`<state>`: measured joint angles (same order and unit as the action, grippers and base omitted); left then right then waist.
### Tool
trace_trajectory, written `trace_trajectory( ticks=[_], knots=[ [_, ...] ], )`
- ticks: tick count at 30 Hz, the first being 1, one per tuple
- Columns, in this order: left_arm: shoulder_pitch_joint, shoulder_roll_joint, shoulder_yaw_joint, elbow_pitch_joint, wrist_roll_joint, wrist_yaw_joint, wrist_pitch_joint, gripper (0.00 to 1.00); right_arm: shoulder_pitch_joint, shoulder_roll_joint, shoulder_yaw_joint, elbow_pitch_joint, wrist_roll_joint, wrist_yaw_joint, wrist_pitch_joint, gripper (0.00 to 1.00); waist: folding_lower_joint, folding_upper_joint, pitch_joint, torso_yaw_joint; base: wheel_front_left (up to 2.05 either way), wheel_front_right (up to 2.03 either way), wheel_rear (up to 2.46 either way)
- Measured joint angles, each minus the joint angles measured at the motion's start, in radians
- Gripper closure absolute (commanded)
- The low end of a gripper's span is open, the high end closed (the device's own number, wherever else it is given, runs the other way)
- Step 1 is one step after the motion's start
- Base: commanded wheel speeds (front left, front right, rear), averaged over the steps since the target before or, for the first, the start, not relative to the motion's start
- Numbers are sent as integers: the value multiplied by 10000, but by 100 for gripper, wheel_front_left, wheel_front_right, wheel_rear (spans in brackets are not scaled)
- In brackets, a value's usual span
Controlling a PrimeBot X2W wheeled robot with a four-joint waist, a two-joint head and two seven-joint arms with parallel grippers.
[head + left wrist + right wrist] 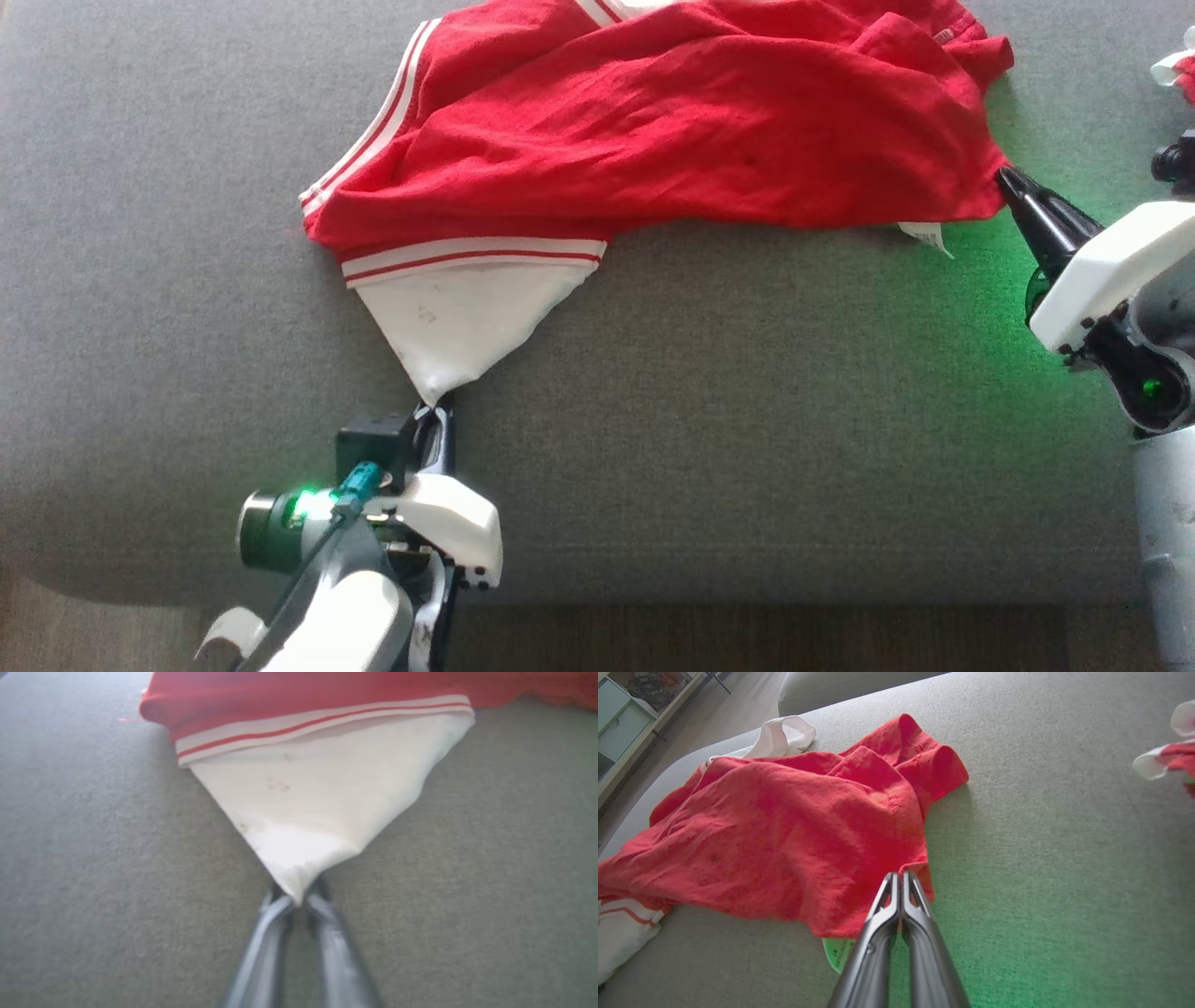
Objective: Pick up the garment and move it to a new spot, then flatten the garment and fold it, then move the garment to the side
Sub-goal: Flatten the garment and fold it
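Note:
The garment [672, 121] is red with white striped trim and a white panel, and lies rumpled on the grey cushion [747, 420]. My left gripper [435, 411] is shut on the pointed tip of the white panel [317, 788], which is drawn out toward the cushion's near edge. In the left wrist view the left gripper [299, 900] pinches that tip between both fingers. My right gripper [1006, 175] is shut at the garment's lower right corner. The right wrist view shows the right gripper [901, 877] closed on the red hem of the garment [784, 826].
Another red and white cloth item [1178, 70] lies at the far right [1164, 758]. A white label [926, 238] sticks out under the red hem. The cushion's front edge [747, 583] drops to a dark floor. A shelf unit [626, 714] stands beyond the cushion.

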<state>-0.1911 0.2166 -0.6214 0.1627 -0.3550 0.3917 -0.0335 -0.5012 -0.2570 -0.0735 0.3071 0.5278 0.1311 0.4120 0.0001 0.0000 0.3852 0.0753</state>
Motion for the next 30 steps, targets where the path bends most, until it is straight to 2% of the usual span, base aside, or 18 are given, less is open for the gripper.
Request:
trace_trajectory(
  ticks=[4, 6, 7, 8, 13, 16, 18, 22, 26, 30],
  knots=[
    [2, 2, -113, -71, -29, -73, -102, 100, 2, 2, -17, 13, 0, 0, -4, 100, 0, 0, -100, 12, 0, 0, 0],
    [30, 2, -84, -412, -326, -345, -238, 100, 2, 4, -31, 44, 0, 0, -77, 100, 0, 0, -184, 24, 0, 0, 0],
    [30, 2, -84, -412, -326, -345, -238, 100, 2, 4, -31, 44, 0, 0, -77, 100, 0, 0, -184, 24, 0, 0, 0],
    [56, -23, -29, -669, -633, -568, -320, 100, 3, 4, -61, 50, 12, 0, -79, 100, 0, 0, -230, 32, 0, 0, 0],
    [712, -560, 1087, -2575, -3436, -1893, -617, 100, 4, 10, -257, 44, 161, 0, -378, 100, -1, 0, -525, 95, 0, 0, 0],
    [986, -907, 2140, -3714, -5634, -2685, -646, 100, 4, 44, -462, -46, 393, 0, -610, 100, -1, 0, -778, 121, 0, 0, 0],
    [950, -1057, 2920, -4431, -7049, -3012, -476, 100, 3, 56, -550, -153, 604, 0, -698, 100, 0, 0, -982, 133, 0, 0, 0],
    [77, -1001, 4412, -5241, -8832, -3062, 23, 100, -5, 77, -790, -405, 1122, 0, -825, 100, -1, 0, -1482, 151, 0, 0, 0],
    [-1771, -627, 5463, -5254, -9616, -2717, 543, 100, -207, 123, -903, -545, 1453, 0, -882, 100, -1, 0, -2101, 110, 0, 0, 0],
    [-3500, -414, 5998, -4383, -10136, -2395, 934, 100, -1047, 146, -869, -719, 1490, 0, -922, 100, -1, 0, -2781, 1, 0, 0, 0]
  ],
)
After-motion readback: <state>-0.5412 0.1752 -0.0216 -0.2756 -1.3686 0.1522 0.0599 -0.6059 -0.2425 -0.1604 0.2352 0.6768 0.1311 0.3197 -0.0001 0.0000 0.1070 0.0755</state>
